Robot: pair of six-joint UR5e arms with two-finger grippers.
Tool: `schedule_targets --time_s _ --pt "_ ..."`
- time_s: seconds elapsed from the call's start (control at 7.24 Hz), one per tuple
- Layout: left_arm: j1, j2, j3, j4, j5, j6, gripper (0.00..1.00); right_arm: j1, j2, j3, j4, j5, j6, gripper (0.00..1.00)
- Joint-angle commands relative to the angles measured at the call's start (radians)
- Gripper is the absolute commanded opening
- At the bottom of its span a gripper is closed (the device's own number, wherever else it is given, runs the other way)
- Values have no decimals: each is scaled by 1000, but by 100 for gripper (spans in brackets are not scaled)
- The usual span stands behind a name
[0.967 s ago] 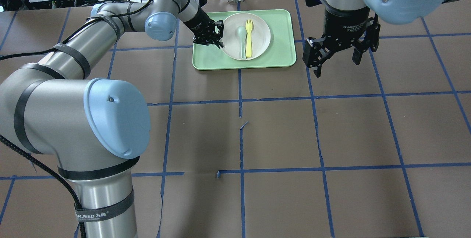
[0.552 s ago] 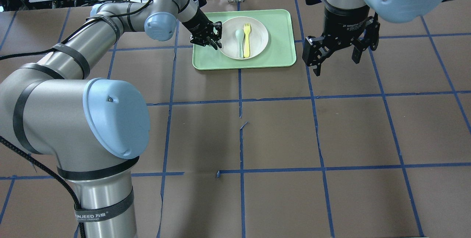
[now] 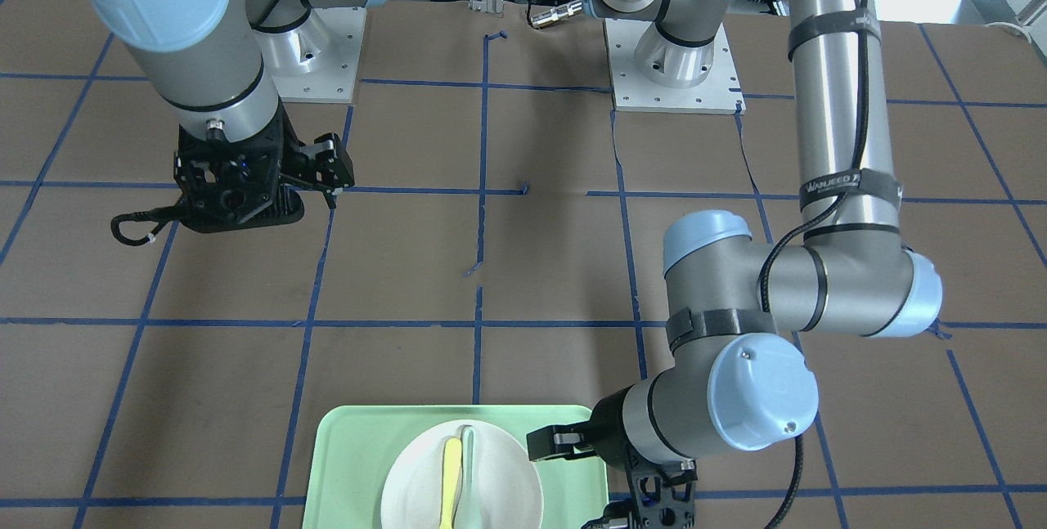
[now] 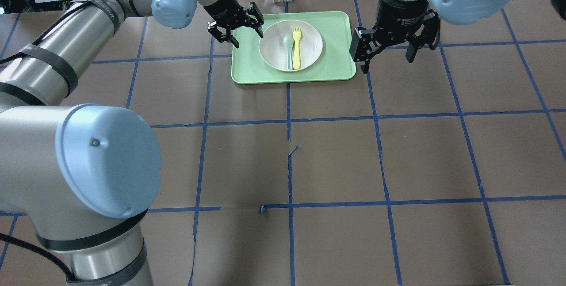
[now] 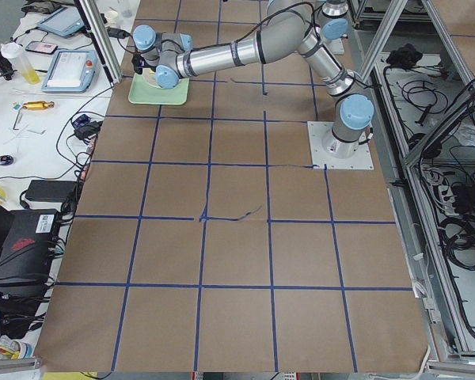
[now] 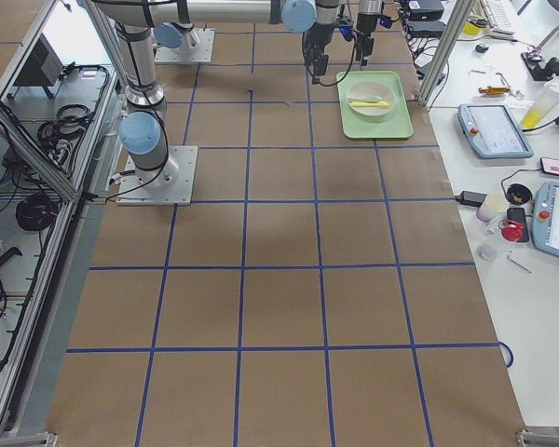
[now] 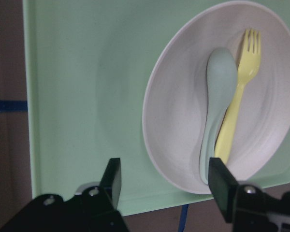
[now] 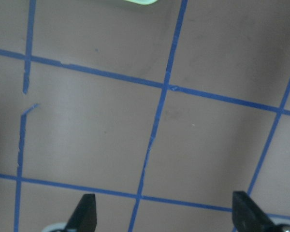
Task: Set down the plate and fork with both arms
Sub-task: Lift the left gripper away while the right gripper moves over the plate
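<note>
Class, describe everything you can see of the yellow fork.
The fork is slim, bright yellow, plastic-looking, with short tines and a straight handle. It lies flat inside the off-white plate on the green tray, tines pointing away from the robot, its handle against the pale spoon. Nothing grips it.

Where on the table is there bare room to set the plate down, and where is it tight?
Bare: the table squares on the robot's side of the tray. On the tray, only thin strips flank the plate, which holds the fork and spoon. Tight: both tray ends, left gripper open at one, right gripper open beside the other.
</note>
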State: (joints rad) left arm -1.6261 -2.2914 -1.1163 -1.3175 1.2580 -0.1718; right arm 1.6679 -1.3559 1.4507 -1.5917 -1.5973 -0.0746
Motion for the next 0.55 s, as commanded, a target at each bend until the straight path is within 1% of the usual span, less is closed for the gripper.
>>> schedule_targets --time_s 0.0,0.14,0.28,0.41 --pt "40 123 -72 -130 177 47 100 4 95 -3 -129 28 29 100" --pt "70 192 -141 -173 243 116 100 6 124 -3 -155 54 33 100" --pt "90 249 -201 -195 330 176 100 10 148 -3 -221 83 44 100" --pt "106 295 -245 -209 363 198 100 12 171 -10 -247 83 52 100"
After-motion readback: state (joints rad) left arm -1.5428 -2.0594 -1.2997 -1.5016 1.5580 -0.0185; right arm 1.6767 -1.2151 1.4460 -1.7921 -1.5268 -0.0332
